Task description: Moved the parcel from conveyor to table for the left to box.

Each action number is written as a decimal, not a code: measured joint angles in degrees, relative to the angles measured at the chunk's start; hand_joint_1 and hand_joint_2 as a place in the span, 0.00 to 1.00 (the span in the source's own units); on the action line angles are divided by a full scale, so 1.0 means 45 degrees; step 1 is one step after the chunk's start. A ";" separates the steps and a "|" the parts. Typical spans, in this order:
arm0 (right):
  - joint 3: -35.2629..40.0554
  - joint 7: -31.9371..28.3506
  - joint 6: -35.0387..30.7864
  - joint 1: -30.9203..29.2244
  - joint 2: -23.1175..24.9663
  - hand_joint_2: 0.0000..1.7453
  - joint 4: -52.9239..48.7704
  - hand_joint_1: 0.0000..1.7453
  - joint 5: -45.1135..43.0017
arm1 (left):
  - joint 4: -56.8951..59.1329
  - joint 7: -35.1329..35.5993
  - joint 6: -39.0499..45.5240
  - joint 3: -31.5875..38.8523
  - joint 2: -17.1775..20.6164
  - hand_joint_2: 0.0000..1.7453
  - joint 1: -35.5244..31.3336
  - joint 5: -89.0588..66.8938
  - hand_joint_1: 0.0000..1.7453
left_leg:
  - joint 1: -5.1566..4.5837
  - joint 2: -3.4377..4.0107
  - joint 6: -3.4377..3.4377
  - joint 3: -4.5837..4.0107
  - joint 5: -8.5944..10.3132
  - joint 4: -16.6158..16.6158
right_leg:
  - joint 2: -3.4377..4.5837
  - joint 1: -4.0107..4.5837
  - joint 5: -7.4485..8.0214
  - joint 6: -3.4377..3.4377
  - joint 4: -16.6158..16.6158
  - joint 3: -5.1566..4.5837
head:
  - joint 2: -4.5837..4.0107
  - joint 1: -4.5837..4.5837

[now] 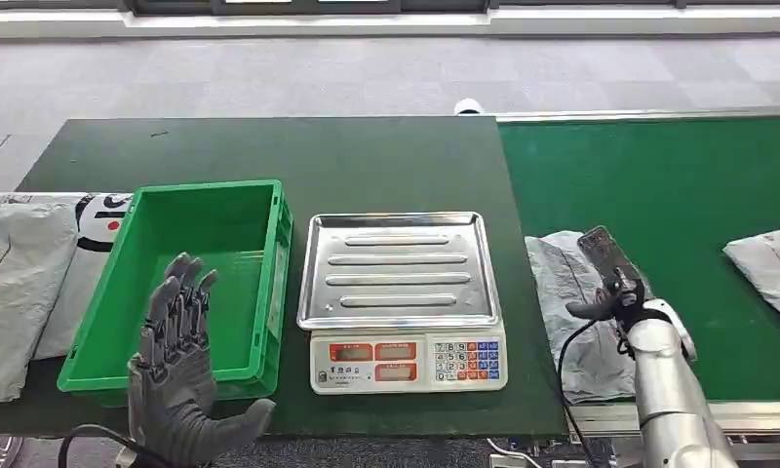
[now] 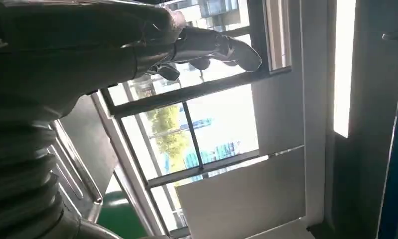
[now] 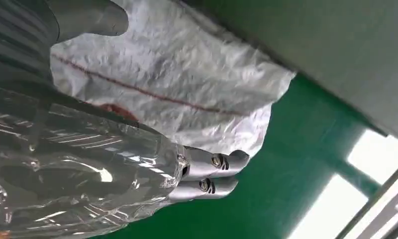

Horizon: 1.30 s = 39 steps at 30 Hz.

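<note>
A grey plastic parcel point(image 1: 568, 292) lies on the bright green conveyor point(image 1: 679, 185), close to the table's edge. My right hand point(image 1: 615, 281) hovers over it with straight fingers, holding nothing. In the right wrist view that hand point(image 3: 87, 164) spreads beside the crumpled parcel point(image 3: 187, 74), thumb apart from the fingers point(image 3: 214, 172). My left hand point(image 1: 176, 356) is raised in front of the green crate point(image 1: 269, 283), fingers spread and empty. In the left wrist view this hand point(image 2: 87, 45) points up toward windows.
A scale with a steel tray point(image 1: 399, 268) stands mid-table, right of the crate. Another grey parcel point(image 1: 771, 273) rests farther right on the belt. Grey and white bags point(image 1: 20, 292) lie at the table's left end.
</note>
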 measured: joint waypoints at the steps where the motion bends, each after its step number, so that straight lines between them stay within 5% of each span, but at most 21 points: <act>1: 0.0028 0.0125 0.0178 -0.0058 -0.0029 1.00 0.0125 0.00 -0.0048 | -0.0058 0.0072 -0.0068 0.0010 -0.0038 1.00 0.0010 -0.0101 0.00 | 0.0000 0.0000 0.0000 -0.0002 0.0000 0.0000 | 0.0000 -0.0001 0.0000 0.0000 0.0000 0.0000 | 0.0005 0.0000; 16: 0.1628 0.3468 -0.0332 -0.0948 -0.0452 1.00 0.1486 0.00 0.2162 | -0.0189 0.0233 -0.0228 0.0325 -0.0233 1.00 0.0034 -0.0398 0.00 | -0.0001 -0.0001 0.0001 0.0003 0.0001 0.0001 | -0.0001 -0.0001 0.0000 0.0000 0.0000 0.0001 | 0.0000 0.0000; 27: 0.2205 0.4148 -0.0701 -0.1178 -0.0525 1.00 0.1870 0.00 0.2638 | -0.0194 0.0277 -0.0228 0.0325 -0.0325 1.00 0.0082 -0.0466 0.00 | -0.0001 -0.0002 0.0001 0.0001 0.0001 0.0001 | -0.0002 -0.0001 0.0000 0.0000 0.0000 0.0001 | 0.0000 0.0000; 28: 0.2220 0.4289 -0.0696 -0.1166 -0.0529 1.00 0.1870 1.00 0.2721 | -0.0199 0.0282 -0.0262 0.0325 -0.0335 1.00 0.0125 -0.0476 0.00 | -0.0001 -0.0001 0.0001 0.0004 0.0001 0.0001 | -0.0001 -0.0001 0.0000 0.0000 -0.0001 0.0001 | 0.0000 0.0000; 39: 0.2220 0.3876 0.1082 -0.0264 -0.0685 1.00 0.1214 1.00 0.2978 | -0.0189 0.0388 -0.0874 0.0340 -0.0617 1.00 0.0185 -0.0480 0.00 | -0.0002 -0.0003 0.0002 0.0009 0.0000 0.0002 | -0.0002 0.0000 0.0000 0.0001 -0.0002 0.0003 | 0.0000 0.0000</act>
